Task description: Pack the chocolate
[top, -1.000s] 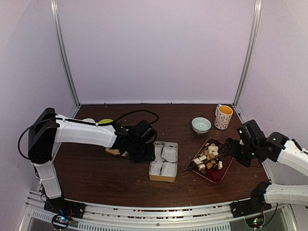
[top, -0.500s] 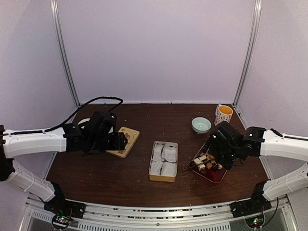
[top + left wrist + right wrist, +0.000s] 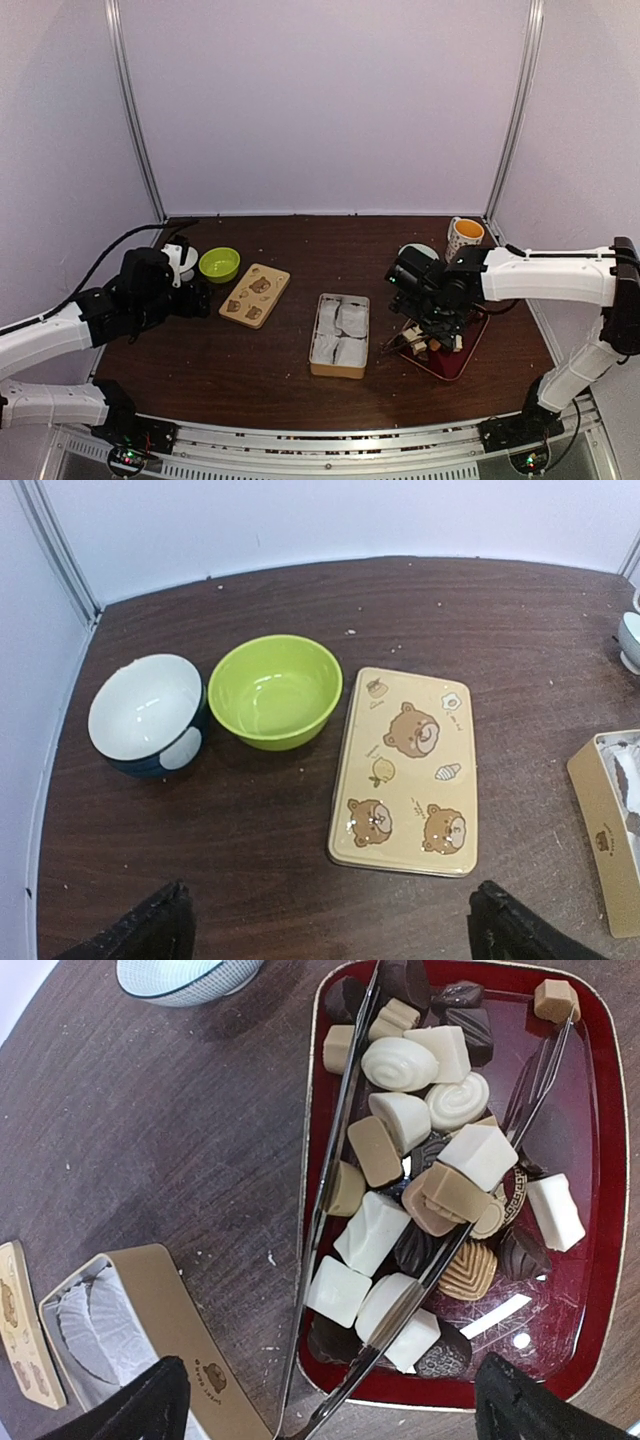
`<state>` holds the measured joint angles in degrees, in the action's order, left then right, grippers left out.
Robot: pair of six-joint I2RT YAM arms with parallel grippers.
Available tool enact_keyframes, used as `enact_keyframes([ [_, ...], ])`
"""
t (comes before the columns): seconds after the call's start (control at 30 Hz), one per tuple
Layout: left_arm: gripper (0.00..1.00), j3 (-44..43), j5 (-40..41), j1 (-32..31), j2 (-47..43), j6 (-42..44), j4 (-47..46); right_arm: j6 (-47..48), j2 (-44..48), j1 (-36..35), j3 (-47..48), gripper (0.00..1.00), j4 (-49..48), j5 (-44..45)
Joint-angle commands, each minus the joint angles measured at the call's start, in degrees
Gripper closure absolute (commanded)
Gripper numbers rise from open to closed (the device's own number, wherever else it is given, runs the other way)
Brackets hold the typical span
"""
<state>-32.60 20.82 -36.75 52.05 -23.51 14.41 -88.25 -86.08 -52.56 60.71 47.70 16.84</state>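
On glossy red tray [image 3: 588, 1110]: blocky, swirled chocolate [image 3: 405, 1065], metal tongs [image 3: 342, 1130]; left gripper [image 3: 330, 930], right gripper [image 3: 330, 1405] spread wide.

Soft, even light falls from overhead, and the pale walls [image 3: 320, 100] take a lilac cast. Shadows on the dark tabletop [image 3: 250, 370] are short and faint. Small white glints sit on the glossy red tray [image 3: 590, 1100], just beside the chocolate [image 3: 400, 1065]. Both wrist views are crisp; the overhead one is grainier, softer.
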Motion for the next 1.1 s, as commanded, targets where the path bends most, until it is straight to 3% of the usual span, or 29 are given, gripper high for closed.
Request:
enact_keyframes([
  [0.0, 0.02, 0.23, 2.83, 0.19, -1.74, 8.17, -4.53, -3.23, -3.23, -0.48, 2.82, 0.0, 5.61, 2.96],
  [0.37, 0.02, 6.88, 3.47, 0.19, -7.53, 10.94, -10.37, -8.1, -8.48, -0.33, 4.47, 0.0, 7.19, 4.6],
  [0.87, 0.02, 7.38, 3.0, 0.12, -9.77, 10.28, -9.15, -10.89, -14.4, 0.72, 7.2, 0.01, 7.6, 5.1],
  [0.97, 0.02, 7.38, 2.85, 0.14, -9.78, 10.24, -9.06, -10.6, -15.57, 1.07, 8.26, 0.03, 8.16, 5.24],
  [1.07, 0.02, 7.29, 2.89, 0.19, -9.78, 10.24, -8.97, -11.0, -16.04, 1.2, 8.46, 0.2, 8.62, 5.39],
])
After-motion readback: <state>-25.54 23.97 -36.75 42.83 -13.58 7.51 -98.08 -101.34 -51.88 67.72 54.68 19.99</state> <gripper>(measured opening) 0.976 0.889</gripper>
